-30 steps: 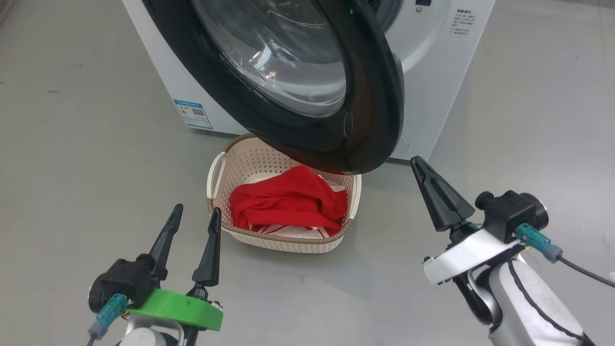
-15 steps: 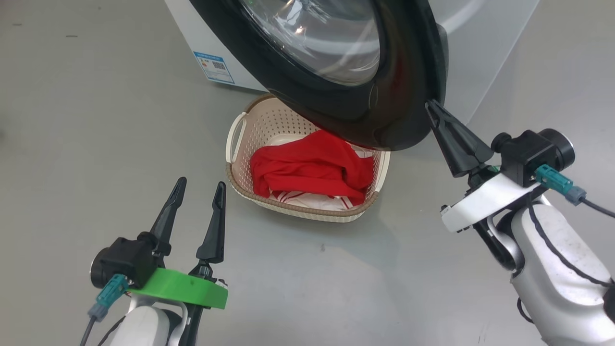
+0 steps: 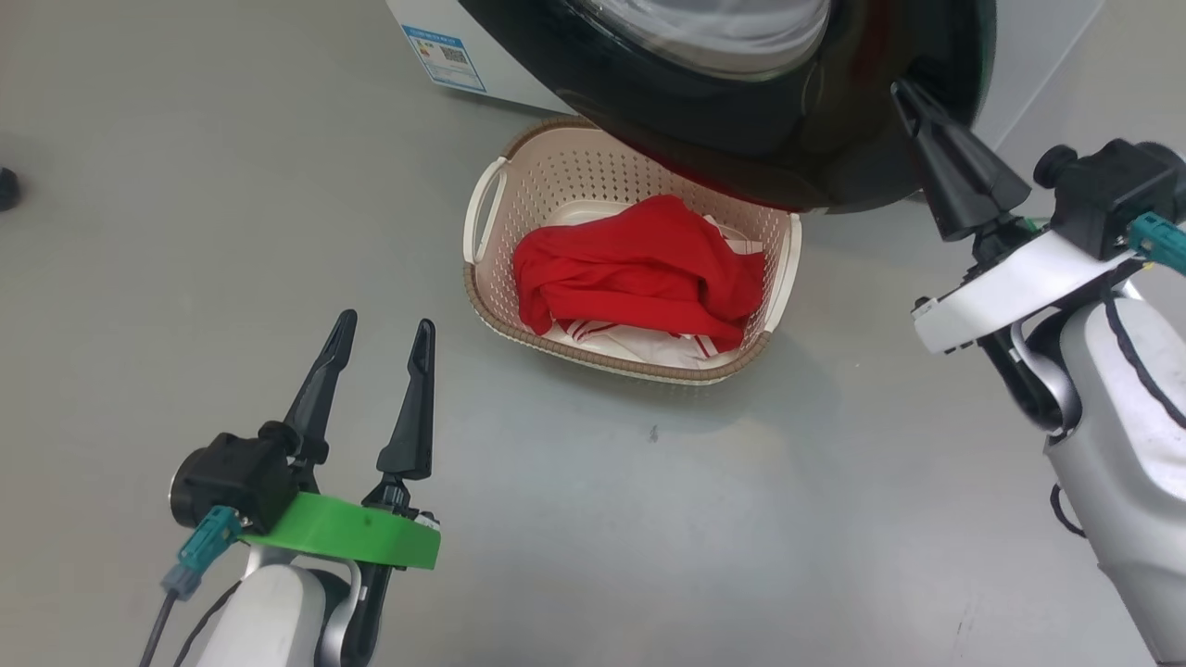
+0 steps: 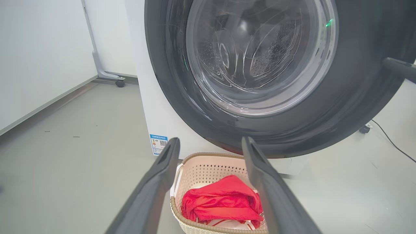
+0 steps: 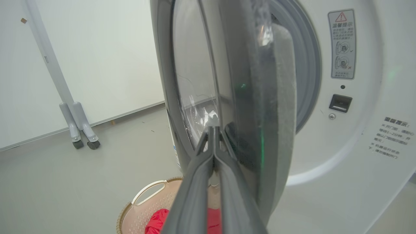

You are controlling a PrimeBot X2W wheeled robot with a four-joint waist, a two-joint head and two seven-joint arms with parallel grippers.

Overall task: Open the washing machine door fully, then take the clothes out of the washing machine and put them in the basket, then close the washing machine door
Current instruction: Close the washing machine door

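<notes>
The washing machine door (image 3: 788, 139) stands partly open, its black rim hanging over the basket (image 3: 489, 199). Both clothes lie in the basket, the plain red one (image 3: 639, 269) on top of the striped jersey (image 3: 649, 343). My right gripper (image 3: 903, 90) is shut, its tip against the rim's right edge. In the right wrist view the shut gripper (image 5: 213, 128) lies on the door's (image 5: 269, 97) outer face, with the washing machine (image 5: 357, 146) front behind. My left gripper (image 3: 386, 321) hangs open and empty, left of the basket. The left wrist view shows the door (image 4: 357, 97) above the basket (image 4: 208, 169).
Grey floor lies all around the basket. A white partition's wheeled feet (image 5: 79, 136) stand left of the machine. A cable (image 4: 390, 139) runs over the floor to the right. A blue label (image 3: 445, 56) sits on the machine's front. A dark object (image 3: 5, 185) is at the left edge.
The head camera has shifted, so the whole scene sits higher and further right. My shut right gripper has come up against the door's rim. The left gripper is unchanged.
</notes>
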